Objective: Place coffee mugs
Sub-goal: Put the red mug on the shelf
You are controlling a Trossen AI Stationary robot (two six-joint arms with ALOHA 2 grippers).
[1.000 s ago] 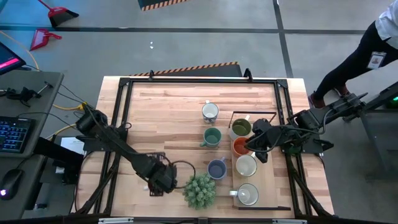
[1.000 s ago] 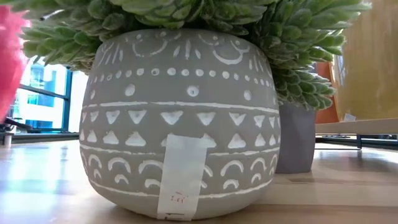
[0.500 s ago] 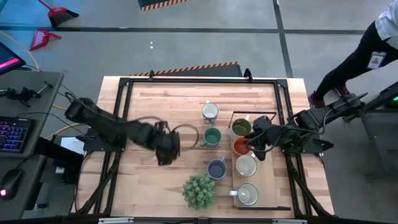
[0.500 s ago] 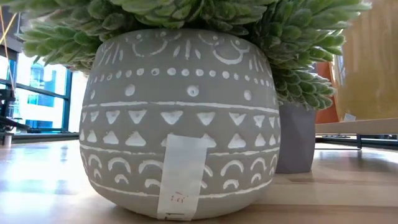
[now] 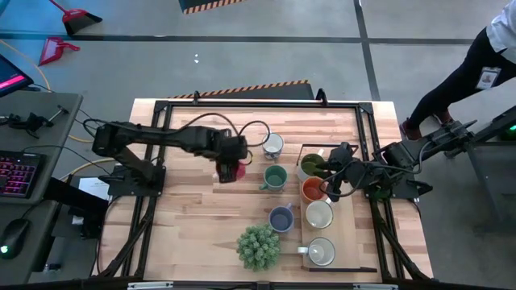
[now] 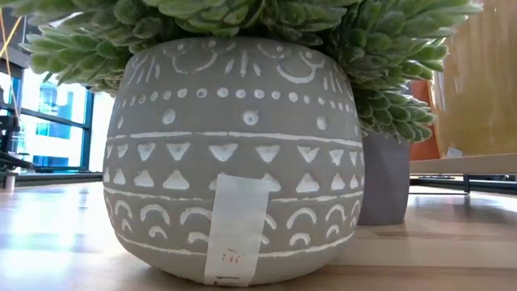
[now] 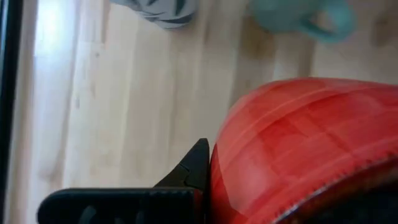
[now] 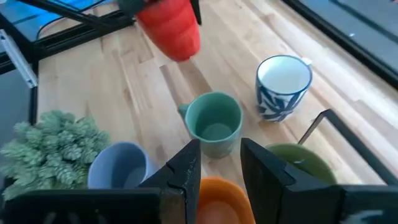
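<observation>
Left gripper [image 5: 229, 167] is clamped around the red mug [image 5: 228, 170], carrying it above the table [image 5: 201, 217] at about nine o'clock from the green mug [image 5: 275, 176]; I read it as still off the wood, though I can't confirm the height. My worry is the crowding: bringing the red mug in toward the green mug or the white patterned mug [image 5: 272, 145] at one o'clock could clip a handle and tip one over. Right gripper [image 5: 330, 184] hovers, parted and empty, above the orange mug [image 5: 312, 190] and olive green mug [image 5: 312, 165]. Every mug I can see into, including the blue-grey mug [image 5: 280, 217], looks empty. Only the plant [image 5: 258, 246] fills its pot.
</observation>
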